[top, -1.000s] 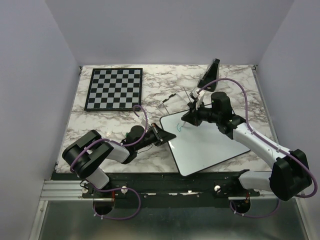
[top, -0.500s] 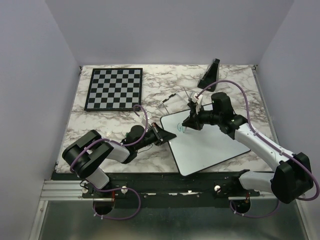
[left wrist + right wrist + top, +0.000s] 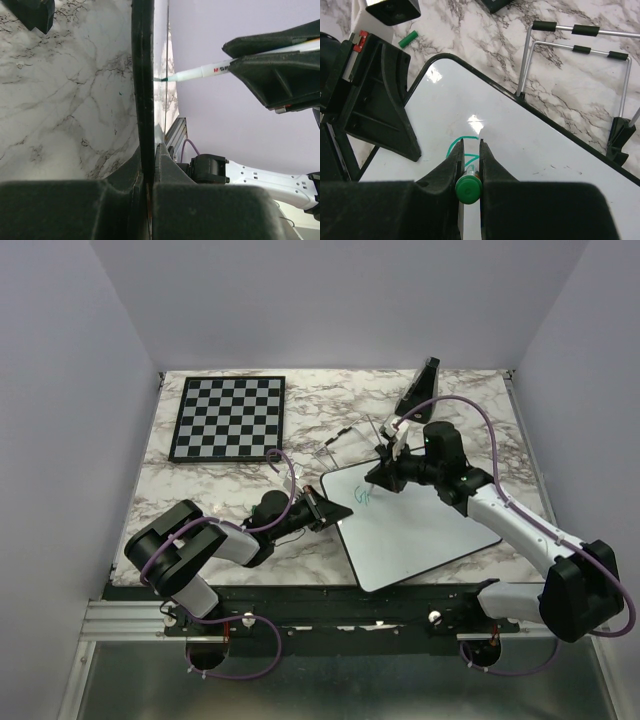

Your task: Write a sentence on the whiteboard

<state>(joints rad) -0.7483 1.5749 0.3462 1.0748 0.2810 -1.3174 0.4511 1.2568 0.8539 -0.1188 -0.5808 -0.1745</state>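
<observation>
Writing station, early stage of the text.

1. Whiteboard: held up above the marble desk, right of centre and turned at an angle, close to the arms' bases.
2. Left hand: clamped tight on the board's black rim at its left corner. Judged purpose is to pin the board so the pen's drag cannot slide it.
3. Right hand: closed fully on a marker. The marker is tilted, with its tip at the white surface near the far-left corner, seemingly touching.
4. Sentence: only a first curled teal letter or two, right at the tip. Most of the board is bare, so nearly all the writing is judged to be ahead.
5. Green cap: loose on the desk beyond the board's corner, out of the pen's path.
6. Wire stand: just past the board's far edge.
7. Chessboard: far-left of the desk, well apart, and judged to play no part.
</observation>
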